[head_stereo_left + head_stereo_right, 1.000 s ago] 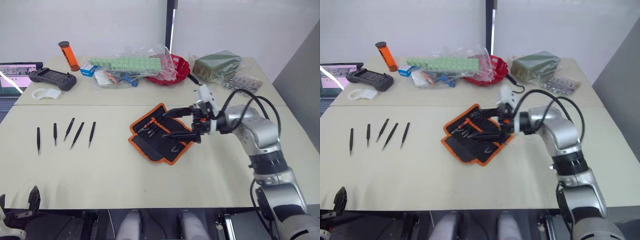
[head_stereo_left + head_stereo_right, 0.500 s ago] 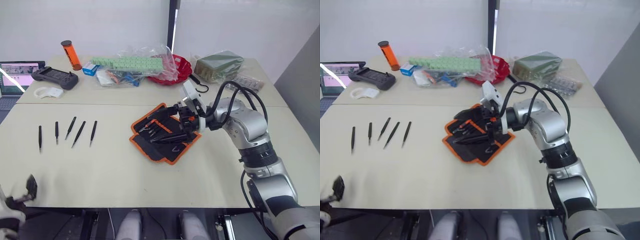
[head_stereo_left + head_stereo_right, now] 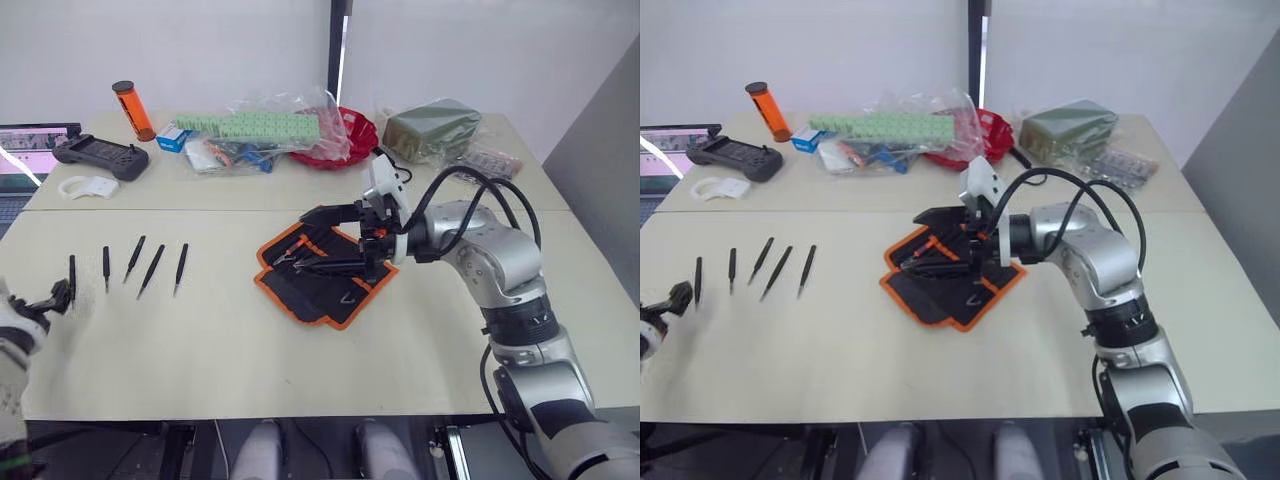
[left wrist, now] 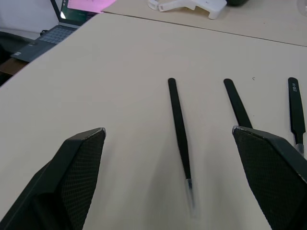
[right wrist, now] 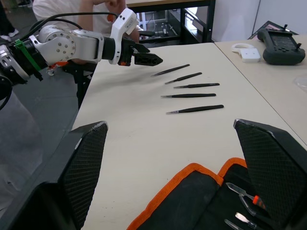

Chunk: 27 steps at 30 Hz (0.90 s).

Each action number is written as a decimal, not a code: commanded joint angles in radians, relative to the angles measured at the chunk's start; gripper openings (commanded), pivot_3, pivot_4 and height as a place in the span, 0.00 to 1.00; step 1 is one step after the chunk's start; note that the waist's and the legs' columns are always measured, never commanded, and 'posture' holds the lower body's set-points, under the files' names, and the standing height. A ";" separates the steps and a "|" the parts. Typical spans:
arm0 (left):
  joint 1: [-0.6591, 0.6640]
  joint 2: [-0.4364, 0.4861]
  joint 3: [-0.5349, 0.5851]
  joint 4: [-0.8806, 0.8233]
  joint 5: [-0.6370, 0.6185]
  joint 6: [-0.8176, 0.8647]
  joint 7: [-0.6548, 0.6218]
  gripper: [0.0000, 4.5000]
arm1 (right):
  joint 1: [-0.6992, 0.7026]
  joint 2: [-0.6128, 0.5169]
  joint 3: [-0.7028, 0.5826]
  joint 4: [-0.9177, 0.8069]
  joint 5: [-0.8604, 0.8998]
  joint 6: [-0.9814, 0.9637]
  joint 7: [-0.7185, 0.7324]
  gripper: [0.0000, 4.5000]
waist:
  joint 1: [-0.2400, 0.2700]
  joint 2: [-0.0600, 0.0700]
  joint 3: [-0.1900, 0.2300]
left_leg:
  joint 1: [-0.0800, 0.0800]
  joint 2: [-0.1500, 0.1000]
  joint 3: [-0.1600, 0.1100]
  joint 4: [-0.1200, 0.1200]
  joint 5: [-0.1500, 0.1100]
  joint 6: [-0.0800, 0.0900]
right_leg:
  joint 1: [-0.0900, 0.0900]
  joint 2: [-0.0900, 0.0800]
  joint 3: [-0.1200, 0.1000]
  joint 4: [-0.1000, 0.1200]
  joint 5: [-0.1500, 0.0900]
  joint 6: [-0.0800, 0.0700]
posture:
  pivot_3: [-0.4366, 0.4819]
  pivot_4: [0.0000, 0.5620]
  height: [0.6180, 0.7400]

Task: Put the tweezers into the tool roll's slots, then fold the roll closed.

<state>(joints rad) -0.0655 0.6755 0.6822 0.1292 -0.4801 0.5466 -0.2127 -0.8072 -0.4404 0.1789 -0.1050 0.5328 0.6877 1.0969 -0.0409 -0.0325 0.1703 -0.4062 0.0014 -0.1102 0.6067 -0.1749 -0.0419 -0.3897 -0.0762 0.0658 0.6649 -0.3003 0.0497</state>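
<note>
Several slim black tweezers lie in a row on the left of the table. My left gripper is open, low over the table, with the leftmost tweezers lying between its fingers, untouched. The tool roll, black with orange trim, lies unfolded mid-table. Its slots hold a few small tools. My right gripper hovers open well above the roll, holding nothing. The left gripper also shows by the tweezers row in the right wrist view.
Along the far edge sit a red bowl, plastic bags of parts, an orange bottle, a black controller, a white part, a laptop and a green bagged box. A person sits behind the left arm.
My left gripper has moved inward from the table's front edge to the leftmost tweezers. My right gripper has moved left from the roll's right edge to over its middle.
</note>
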 commanded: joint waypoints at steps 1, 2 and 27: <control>-0.046 0.017 -0.031 0.088 0.048 -0.050 -0.012 1.00 | 0.006 0.002 -0.040 -0.055 0.027 0.011 -0.037 0.99 | -0.004 0.000 0.000 | 0.000 0.000 0.000 0.000 0.000 0.000 | -0.001 0.000 0.000 0.000 0.000 0.000 | 0.48 0.27 1.00; -0.053 0.018 -0.044 0.107 0.061 -0.058 -0.013 1.00 | 0.008 0.001 -0.039 -0.059 0.026 0.012 -0.041 0.99 | -0.005 0.000 0.000 | 0.000 0.000 0.000 -0.001 0.000 0.000 | -0.001 0.000 0.000 0.000 0.000 0.000 | 0.48 0.27 1.00; -0.138 -0.019 -0.047 0.126 0.095 -0.130 0.028 0.01 | 0.038 -0.010 -0.042 -0.098 0.038 0.026 -0.089 1.00 | 0.004 0.000 0.000 | 0.000 0.000 0.000 0.001 0.000 0.000 | -0.001 -0.001 0.000 0.000 0.001 0.001 | 0.48 0.27 1.00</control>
<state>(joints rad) -0.1905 0.6221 0.6223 0.2978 -0.3869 0.4485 -0.1703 -0.7710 -0.4421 0.1630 -0.1630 0.5582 0.7213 1.0151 -0.0372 -0.0329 0.1702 -0.4067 0.0014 -0.1099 0.6075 -0.1750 -0.0422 -0.3905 -0.0769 0.0658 0.6653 -0.2997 0.0503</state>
